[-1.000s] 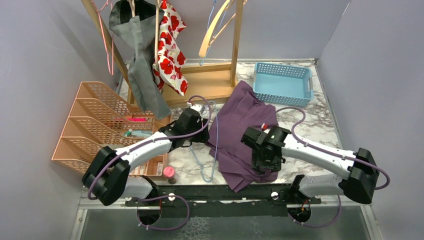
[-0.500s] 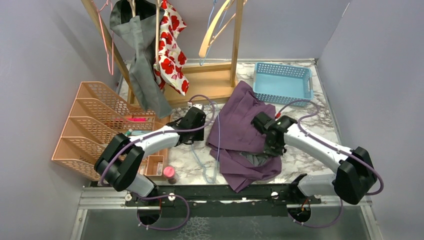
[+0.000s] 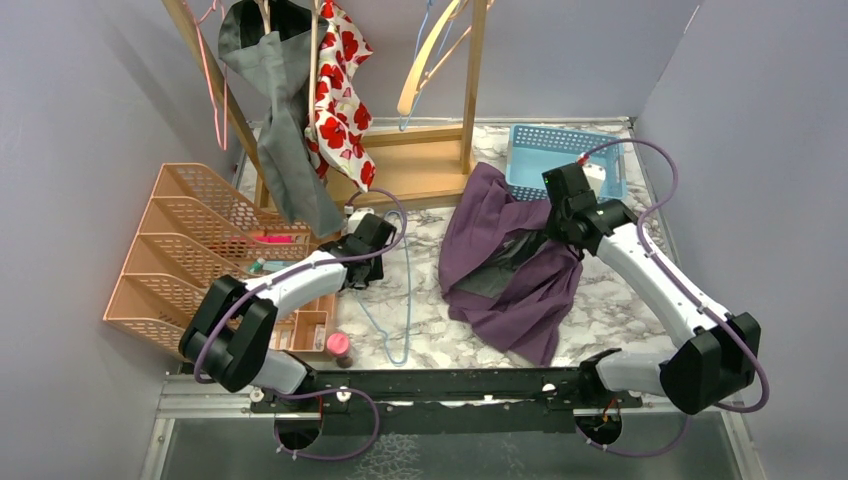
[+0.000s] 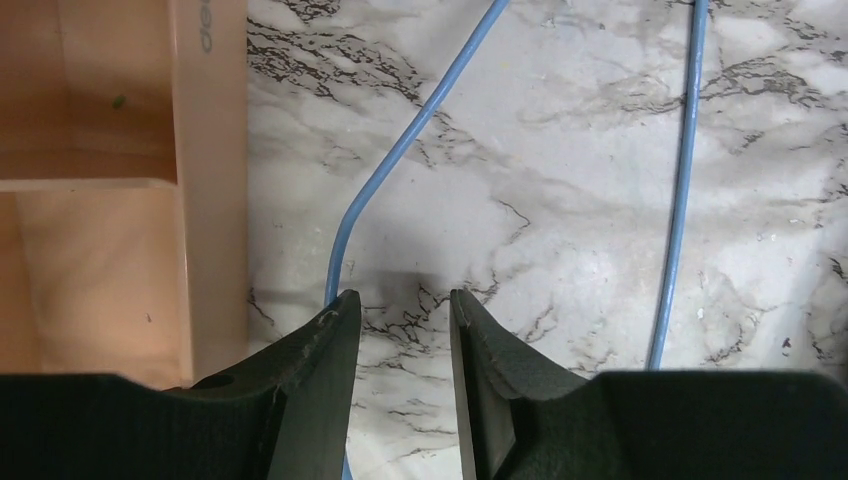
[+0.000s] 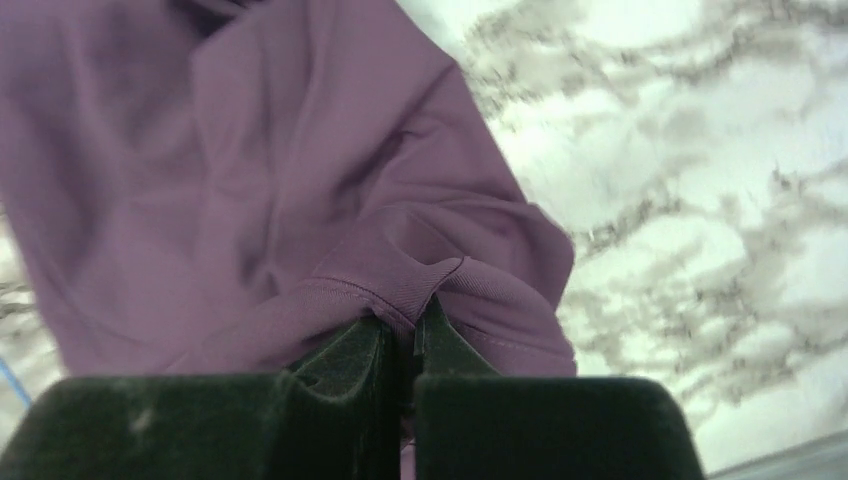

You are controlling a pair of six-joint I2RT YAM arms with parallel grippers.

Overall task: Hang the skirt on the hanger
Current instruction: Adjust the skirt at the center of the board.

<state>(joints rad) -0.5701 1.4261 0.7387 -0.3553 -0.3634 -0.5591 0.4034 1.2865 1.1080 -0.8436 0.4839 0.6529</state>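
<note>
The purple skirt (image 3: pixel 520 290) lies bunched on the marble table, right of centre. My right gripper (image 3: pixel 556 236) is shut on a fold of its hem and holds that edge up near the blue basket. In the right wrist view the fabric (image 5: pixel 300 170) is pinched between the closed jaws of the right gripper (image 5: pixel 412 325). A thin blue wire hanger (image 3: pixel 400 320) lies flat left of the skirt. My left gripper (image 3: pixel 362 262) hovers over its upper part. In the left wrist view the left gripper (image 4: pixel 400 300) is open over bare marble, and the hanger wire (image 4: pixel 400 150) runs under the left finger.
An orange file organiser (image 3: pixel 190 250) stands at the left, its wall (image 4: pixel 210 200) close to my left fingers. At the back, a wooden rack (image 3: pixel 420 165) carries a grey garment (image 3: pixel 285 150), a red floral one (image 3: pixel 340 100) and a wooden hanger (image 3: pixel 425 60). A blue basket (image 3: pixel 530 165) sits back right. A pink-capped bottle (image 3: pixel 339 345) stands by the near edge.
My right gripper shut on the skirt and drew its edge up and back toward the basket. The left gripper narrowed and slid left toward the organiser, and the blue hanger shifted left.
</note>
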